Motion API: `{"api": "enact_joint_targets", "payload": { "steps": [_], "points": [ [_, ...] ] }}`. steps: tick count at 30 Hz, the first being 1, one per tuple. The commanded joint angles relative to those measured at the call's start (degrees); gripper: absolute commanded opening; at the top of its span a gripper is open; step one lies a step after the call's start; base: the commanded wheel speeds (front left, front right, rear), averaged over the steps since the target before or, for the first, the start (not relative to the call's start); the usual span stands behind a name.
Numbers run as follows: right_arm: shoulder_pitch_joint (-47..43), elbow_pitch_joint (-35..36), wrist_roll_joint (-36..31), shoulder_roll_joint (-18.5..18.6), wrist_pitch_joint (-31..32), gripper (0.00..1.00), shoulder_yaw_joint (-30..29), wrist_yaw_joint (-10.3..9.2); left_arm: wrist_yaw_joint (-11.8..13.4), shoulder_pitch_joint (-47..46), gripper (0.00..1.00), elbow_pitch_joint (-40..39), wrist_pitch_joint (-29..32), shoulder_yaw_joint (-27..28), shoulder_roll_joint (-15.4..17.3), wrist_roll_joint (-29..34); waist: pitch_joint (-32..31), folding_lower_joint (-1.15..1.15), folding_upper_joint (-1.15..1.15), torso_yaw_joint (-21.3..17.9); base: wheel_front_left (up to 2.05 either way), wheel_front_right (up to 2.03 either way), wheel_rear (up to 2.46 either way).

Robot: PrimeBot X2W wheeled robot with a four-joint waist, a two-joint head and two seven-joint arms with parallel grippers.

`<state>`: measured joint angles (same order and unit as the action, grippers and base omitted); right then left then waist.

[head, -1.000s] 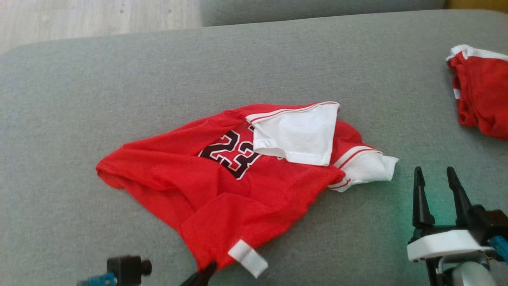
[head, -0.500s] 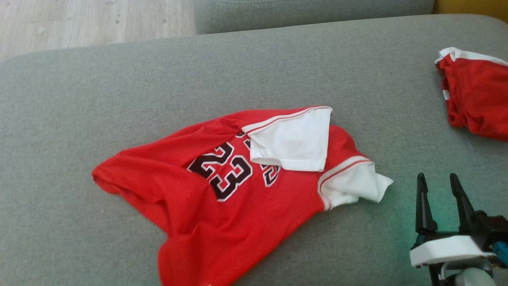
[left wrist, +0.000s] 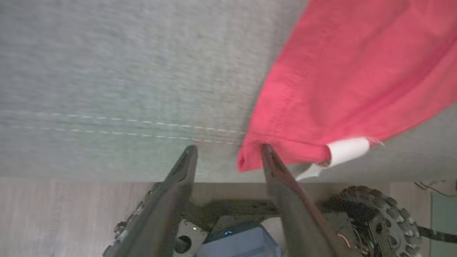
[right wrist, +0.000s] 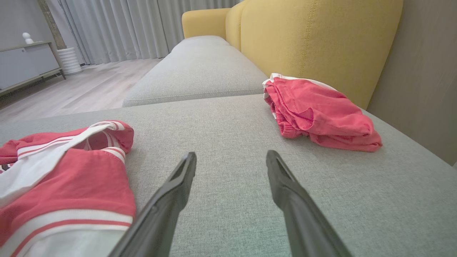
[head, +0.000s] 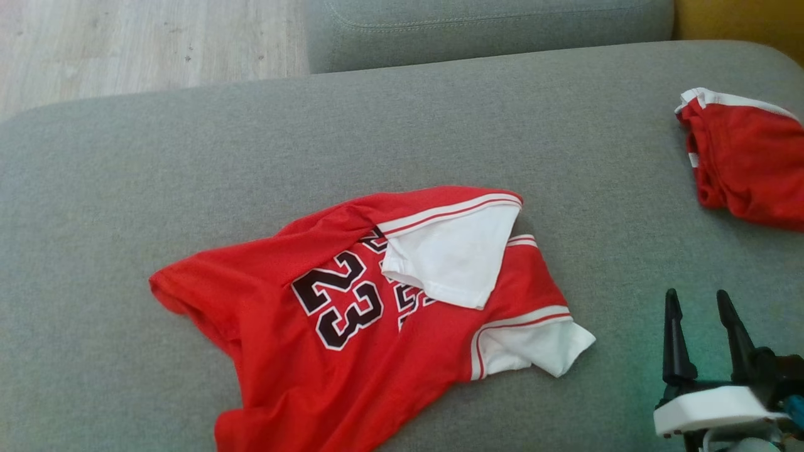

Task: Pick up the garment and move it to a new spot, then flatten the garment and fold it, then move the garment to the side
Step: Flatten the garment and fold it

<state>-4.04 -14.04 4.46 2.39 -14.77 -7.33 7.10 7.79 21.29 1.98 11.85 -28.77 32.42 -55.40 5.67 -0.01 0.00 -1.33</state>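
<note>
The garment (head: 352,314) is a red jersey with a black "23" and white sleeves, lying crumpled on the grey sofa cushion (head: 188,157); one sleeve is folded over the chest. Its lower hem runs past the head view's bottom edge. In the left wrist view the hem corner (left wrist: 350,78), with a white tag (left wrist: 348,150), hangs at the cushion's front edge. My left gripper (left wrist: 228,151) is open, its right fingertip touching that corner. My right gripper (head: 697,298) stands open over bare cushion to the right of the jersey (right wrist: 64,178), its fingers (right wrist: 178,185) empty.
A second red garment (head: 747,163) lies folded at the far right, beside the yellow sofa back (right wrist: 314,43). Another grey cushion (head: 490,25) and wooden floor (head: 125,44) lie beyond. The robot's wheel (left wrist: 371,214) shows below the cushion's front edge.
My left gripper has opened and let go of the jersey's hem. The jersey now lies more spread out, with the whole "23" showing. The head camera has tilted; the right gripper has held still.
</note>
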Motion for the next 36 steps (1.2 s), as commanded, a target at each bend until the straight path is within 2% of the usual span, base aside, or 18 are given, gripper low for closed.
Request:
{"api": "enact_joint_targets", "payload": {
  "steps": [1, 5, 10, 13, 16, 19, 24, 25, 27, 29, 36],
  "points": [
    [1.0, 1.6, 0.0, 0.5, -0.2, 1.0, 1.2, 0.39, 0.9, -1.2, 1.0, -1.1, -1.4, 3.1, 2.0, 0.6, -0.1, 0.01, 0.0, 0.1, 0.0, 0.0, 0.0],
    [1.0, 1.6, 0.0, 0.5, -0.2, 1.0, 1.6, 0.39, 3.9, -0.8, 1.0, -2.2, -3.2, 5.9, 3.5, 1.3, -0.2, 0.01, 0.0, 0.1, 0.0, 0.0, 0.0],
    [1.3, 1.7, -0.1, 0.5, -0.2, 1.0, 1.9, 0.39, 9.8, -1.1, 1.0, -4.7, -7.3, 12.2, 5.9, 2.6, 0.0, 0.01, 0.0, -0.4, 0.0, 0.0, 0.0],
    [1.6, 1.9, -0.4, 0.5, -0.2, 1.0, 2.1, 0.39, 10.7, -5.1, 1.0, -10.3, -10.1, 14.4, 6.4, 4.4, 0.7, 0.01, 0.0, -0.7, 0.0, 0.0, 0.0],
    [2.3, 2.2, -0.4, 0.5, -0.2, 1.0, 2.7, 0.39, 8.6, -12.1, 1.0, -14.2, -9.4, 11.6, 6.1, 7.1, 2.2, 0.01, 0.0, -1.3, 0.0, 0.0, 0.0],
    [3.3, 2.5, -0.4, 0.5, -0.2, 1.0, 3.7, 0.39, 6.5, -21.5, 1.0, -13.2, -7.4, 6.6, 3.9, 10.9, 4.3, 0.01, 0.0, -2.3, 0.0, 0.0, 0.0],
    [5.2, 2.6, 0.4, 0.5, -0.2, 1.0, 5.5, 0.39, 1.9, -36.5, 1.0, -2.2, -4.3, -1.2, -2.0, 15.8, 7.7, 0.01, 0.0, -4.7, 0.0, 0.0, 0.0],
    [5.2, 2.6, 0.4, 0.5, -0.2, 1.0, 5.5, 0.39, 1.9, -36.5, 1.0, -2.2, -4.3, -1.2, -2.0, 15.8, 7.7, 0.01, 0.0, -4.7, 0.0, 0.0, 0.0],
    [6.0, 2.7, 0.9, 0.5, -0.2, 1.0, 5.8, 0.39, -0.4, -43.0, 1.0, 5.0, -3.8, -3.8, -4.3, 18.2, 9.3, 0.01, 0.0, -6.3, 0.0, 0.0, 0.0],
    [6.2, 2.8, 1.0, 0.5, -0.2, 1.0, 5.7, 0.39, -1.1, -44.9, 1.0, 7.2, -3.8, -4.4, -4.8, 19.1, 9.8, 0.01, 0.0, -6.8, 0.0, 0.0, 0.0],
    [6.7, 3.0, 1.4, 0.5, -0.2, 1.0, 5.9, 0.39, -6.0, -54.4, 1.0, 20.1, -2.7, -7.5, -6.7, 21.4, 11.9, 0.01, 0.0, -9.3, 0.0, 0.0, 0.0]
  ]
}}
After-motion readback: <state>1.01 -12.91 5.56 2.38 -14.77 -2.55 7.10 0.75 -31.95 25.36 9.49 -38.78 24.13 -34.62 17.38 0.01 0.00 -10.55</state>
